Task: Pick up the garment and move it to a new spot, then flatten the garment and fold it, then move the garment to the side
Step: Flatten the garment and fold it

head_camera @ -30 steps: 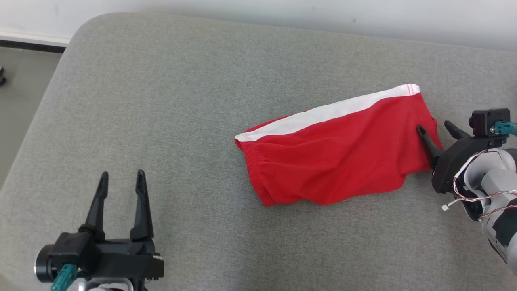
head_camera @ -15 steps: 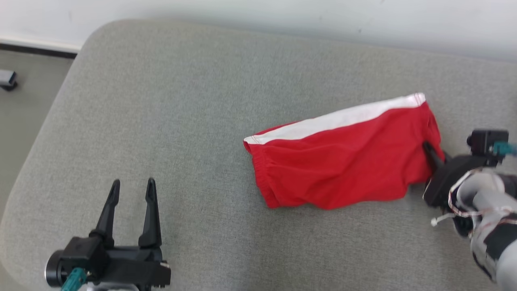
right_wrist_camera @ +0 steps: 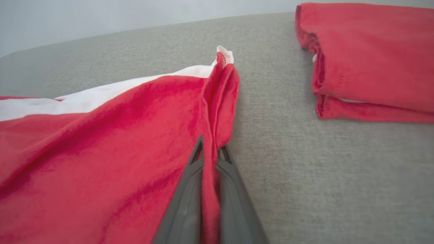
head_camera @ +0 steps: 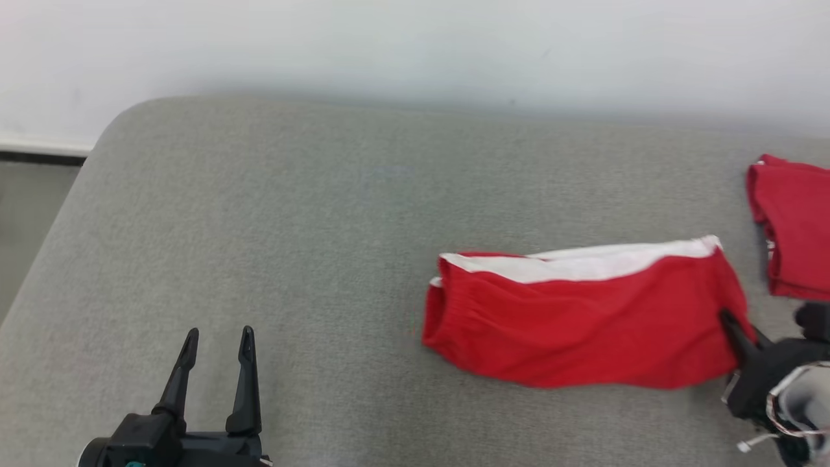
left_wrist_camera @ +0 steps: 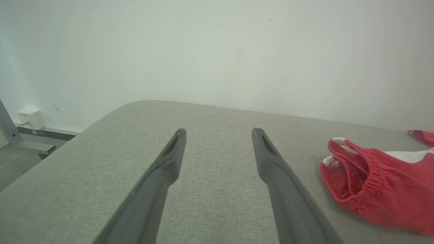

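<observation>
Garment (head_camera: 583, 324): red shorts, white band along the 12 o'clock edge, gathered elastic waistband open toward 9 o'clock. Lies lengthwise, lightly creased, on grey padded surface (head_camera: 292, 227), toward 4 o'clock of the head view. 3 o'clock hem raised in a fold, pinched in right gripper (right_wrist_camera: 210, 150)

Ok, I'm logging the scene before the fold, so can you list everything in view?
wall: one, white, at the back
cushion: one, grey, in front of the wall
garment: one, red with a white band, lying right of centre on the cushion
folded cloth: one, red, far right, apart from the garment
small box: one, white, low on the wall, left
left end effector: one, dark, open, lower left, bare cushion between its fingers
right end effector: one, dark, shut on the garment's right edge
</observation>
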`<state>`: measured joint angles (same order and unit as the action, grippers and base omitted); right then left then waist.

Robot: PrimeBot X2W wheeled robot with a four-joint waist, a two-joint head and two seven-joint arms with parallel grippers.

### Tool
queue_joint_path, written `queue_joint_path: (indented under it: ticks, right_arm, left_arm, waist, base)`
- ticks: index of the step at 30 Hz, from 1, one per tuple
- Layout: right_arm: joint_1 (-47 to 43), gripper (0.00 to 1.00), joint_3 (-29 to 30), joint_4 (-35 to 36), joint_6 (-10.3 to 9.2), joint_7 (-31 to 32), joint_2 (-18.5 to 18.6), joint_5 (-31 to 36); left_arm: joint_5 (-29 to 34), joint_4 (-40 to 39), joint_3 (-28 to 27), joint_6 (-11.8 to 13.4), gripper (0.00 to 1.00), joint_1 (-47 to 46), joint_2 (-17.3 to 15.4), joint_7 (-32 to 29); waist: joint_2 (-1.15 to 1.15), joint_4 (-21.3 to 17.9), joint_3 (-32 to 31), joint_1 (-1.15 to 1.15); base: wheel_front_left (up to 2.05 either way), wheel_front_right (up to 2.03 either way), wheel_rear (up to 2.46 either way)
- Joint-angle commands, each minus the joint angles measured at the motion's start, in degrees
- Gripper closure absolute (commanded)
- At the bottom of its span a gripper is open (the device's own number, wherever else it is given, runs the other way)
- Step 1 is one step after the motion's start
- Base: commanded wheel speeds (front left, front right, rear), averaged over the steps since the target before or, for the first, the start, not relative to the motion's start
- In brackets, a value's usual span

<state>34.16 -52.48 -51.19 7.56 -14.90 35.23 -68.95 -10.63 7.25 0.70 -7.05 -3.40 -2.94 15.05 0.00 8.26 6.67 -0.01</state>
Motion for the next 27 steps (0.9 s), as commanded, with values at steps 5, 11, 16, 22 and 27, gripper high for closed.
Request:
queue_joint_path:
  ticks: [5, 11, 16, 22, 27]
  right_arm:
    - [-1.8, 1.0, 2.3, 0.2, -0.18, -0.3, 2.2, 0.7]
    - [-0.9, 1.0, 3.7, 2.5, -0.18, -0.3, 0.5, 4.8]
    - [-0.4, 1.0, 4.9, 6.0, -0.18, -0.3, -1.0, 9.3]
    - [-1.6, 1.0, 5.6, 13.4, -0.18, -0.3, -3.1, 15.5]
    - [-2.8, 1.0, 5.3, 19.0, -0.18, 1.1, -5.5, 19.0]
  left_arm:
    - [0.5, -0.1, -0.6, -0.1, 0.0, 1.3, 0.1, 0.2]
    - [0.6, 0.1, -1.7, -0.2, 0.0, 2.4, 0.1, 0.2]
    - [0.7, 0.0, -2.0, -0.3, 0.0, 2.7, 0.1, 0.2]
    - [0.7, 0.3, -2.3, -0.4, 0.0, 2.6, 0.1, 0.2]
    - [0.3, 0.2, -1.5, -0.4, 0.0, 1.9, 0.1, 0.2]
  waist:
    - [0.0, -2.5, -1.7, 0.01]
    - [0.0, -3.7, -2.5, 0.01]
    - [0.0, -4.2, -2.9, 0.01]
    - [0.0, -4.4, -3.3, 0.01]
    - [0.0, -3.8, -3.1, 0.01]
  base:
    - [0.0, 0.0, 0.0]
    - [0.0, 0.0, 0.0]
    - [0.0, 0.0, 0.0]
    - [0.0, 0.0, 0.0]
    - [0.0, 0.0, 0.0]
